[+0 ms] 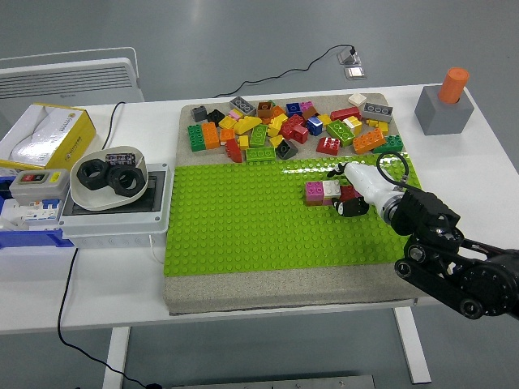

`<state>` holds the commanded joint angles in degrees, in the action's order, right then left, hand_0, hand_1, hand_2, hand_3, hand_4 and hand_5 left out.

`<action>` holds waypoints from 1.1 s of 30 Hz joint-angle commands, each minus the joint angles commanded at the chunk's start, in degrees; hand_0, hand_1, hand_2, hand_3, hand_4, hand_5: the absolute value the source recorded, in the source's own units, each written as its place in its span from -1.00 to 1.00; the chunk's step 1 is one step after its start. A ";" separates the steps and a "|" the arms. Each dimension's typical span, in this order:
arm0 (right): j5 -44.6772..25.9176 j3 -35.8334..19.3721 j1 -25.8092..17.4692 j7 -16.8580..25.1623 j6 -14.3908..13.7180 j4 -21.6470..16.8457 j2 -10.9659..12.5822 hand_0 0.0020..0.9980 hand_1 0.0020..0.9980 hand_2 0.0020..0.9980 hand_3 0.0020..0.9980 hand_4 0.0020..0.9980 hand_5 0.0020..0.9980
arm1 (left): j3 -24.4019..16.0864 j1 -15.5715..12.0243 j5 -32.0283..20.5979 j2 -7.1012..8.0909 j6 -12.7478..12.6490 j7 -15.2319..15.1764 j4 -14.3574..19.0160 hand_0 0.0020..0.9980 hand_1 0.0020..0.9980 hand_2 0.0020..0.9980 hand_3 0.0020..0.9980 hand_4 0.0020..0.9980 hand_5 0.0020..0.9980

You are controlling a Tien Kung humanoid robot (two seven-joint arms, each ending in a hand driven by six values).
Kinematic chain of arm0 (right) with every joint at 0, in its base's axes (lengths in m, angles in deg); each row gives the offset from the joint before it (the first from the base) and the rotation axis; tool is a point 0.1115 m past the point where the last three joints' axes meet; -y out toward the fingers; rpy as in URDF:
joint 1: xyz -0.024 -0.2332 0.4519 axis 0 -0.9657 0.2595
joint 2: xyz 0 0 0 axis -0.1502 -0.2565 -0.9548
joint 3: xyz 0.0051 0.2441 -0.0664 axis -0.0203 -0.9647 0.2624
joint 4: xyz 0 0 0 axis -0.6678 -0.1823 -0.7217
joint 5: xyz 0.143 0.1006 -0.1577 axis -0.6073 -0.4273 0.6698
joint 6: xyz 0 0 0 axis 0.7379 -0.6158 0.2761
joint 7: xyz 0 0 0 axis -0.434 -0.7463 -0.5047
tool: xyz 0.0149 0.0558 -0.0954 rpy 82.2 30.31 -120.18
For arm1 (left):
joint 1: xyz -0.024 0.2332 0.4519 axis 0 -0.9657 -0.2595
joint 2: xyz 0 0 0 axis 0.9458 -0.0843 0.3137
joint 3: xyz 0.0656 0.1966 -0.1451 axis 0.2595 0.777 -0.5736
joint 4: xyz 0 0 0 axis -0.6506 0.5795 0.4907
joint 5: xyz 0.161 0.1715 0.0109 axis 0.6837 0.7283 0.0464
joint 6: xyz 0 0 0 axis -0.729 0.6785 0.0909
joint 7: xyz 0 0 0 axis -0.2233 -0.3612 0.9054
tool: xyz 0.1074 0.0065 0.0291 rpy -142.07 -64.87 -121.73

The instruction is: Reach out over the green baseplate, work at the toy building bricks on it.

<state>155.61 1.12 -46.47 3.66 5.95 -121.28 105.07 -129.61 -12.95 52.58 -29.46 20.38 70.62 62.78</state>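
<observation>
The robot's right hand (pixel 350 194), white-shelled with black fingers, rests on the bright green studded baseplate (pixel 243 227), its fingers seemingly curled around a small red brick beside the pink-and-white brick cluster (pixel 322 191), though the exact grip is hard to tell; pressing straight down should seat studs cleanly. The loose heap of coloured bricks (pixel 284 126) lies just beyond the baseplate's far edge, close enough to be knocked

A green studded baseplate (pixel 243 219) lay flat on the bench. Loose bricks (pixel 284 126) of many colours were heaped along its far edge; a pink-and-white brick (pixel 322 191) stood on its right half.
</observation>
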 joint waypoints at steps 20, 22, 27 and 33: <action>-0.61 -0.57 -0.03 0.53 0.20 -1.07 0.28 0.66 0.66 0.74 0.66 0.48 -0.64 | -0.11 -0.18 0.14 -0.04 -0.02 0.19 0.06 0.28 0.16 0.50 0.96 1.00 1.00; -0.74 -0.86 -0.03 0.65 0.32 -1.48 0.44 0.66 0.66 0.74 0.66 0.48 -0.64 | -0.13 -0.15 0.16 -0.02 -0.02 0.21 0.06 0.28 0.16 0.50 0.96 1.00 1.00; -0.05 -2.53 -0.88 0.02 0.82 -6.08 3.54 0.68 0.68 0.79 0.78 0.78 -0.38 | -0.11 -0.04 0.08 0.02 0.01 0.18 0.04 0.28 0.16 0.50 0.96 1.00 1.00; 1.01 -2.97 -2.53 -0.79 0.90 -13.68 9.32 0.70 0.69 0.80 0.66 0.75 -0.09 | 0.04 0.03 -0.30 0.08 0.03 -0.02 0.00 0.28 0.16 0.49 0.96 1.00 1.00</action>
<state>156.62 -1.86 -49.00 2.87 6.86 -134.96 114.39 -129.58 -12.92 52.28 -29.38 20.41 70.60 62.78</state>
